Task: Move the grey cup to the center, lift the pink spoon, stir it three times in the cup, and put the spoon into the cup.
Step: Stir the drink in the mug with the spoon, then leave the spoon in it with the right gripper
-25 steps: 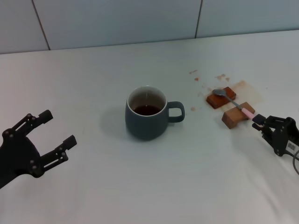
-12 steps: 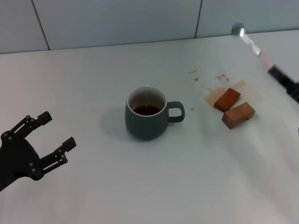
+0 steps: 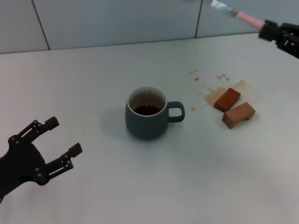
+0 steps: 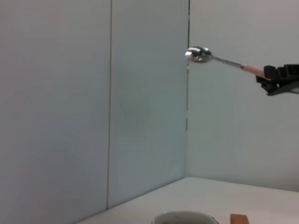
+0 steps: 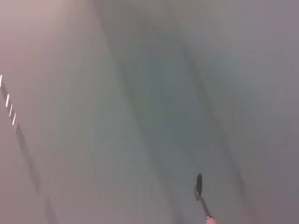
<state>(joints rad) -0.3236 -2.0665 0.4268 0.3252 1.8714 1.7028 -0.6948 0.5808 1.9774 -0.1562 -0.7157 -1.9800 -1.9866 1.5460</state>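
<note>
The grey cup (image 3: 146, 119) stands upright in the middle of the table with dark brown liquid inside and its handle toward the right; its rim shows in the left wrist view (image 4: 185, 217). My right gripper (image 3: 270, 31) is high at the far right, shut on the pink spoon (image 3: 243, 17), whose silver bowl points left, well above and right of the cup. The spoon also shows in the left wrist view (image 4: 219, 59) and the right wrist view (image 5: 201, 193). My left gripper (image 3: 60, 142) is open and empty, low at the front left.
Two brown wooden blocks (image 3: 227, 99) (image 3: 238, 115) lie right of the cup on a patch of brown stains (image 3: 212, 93). A tiled wall (image 3: 117, 21) runs along the table's far edge.
My right gripper has lifted the spoon off the wooden blocks and swung it up and back to the far right. My left gripper has shifted slightly down and right.
</note>
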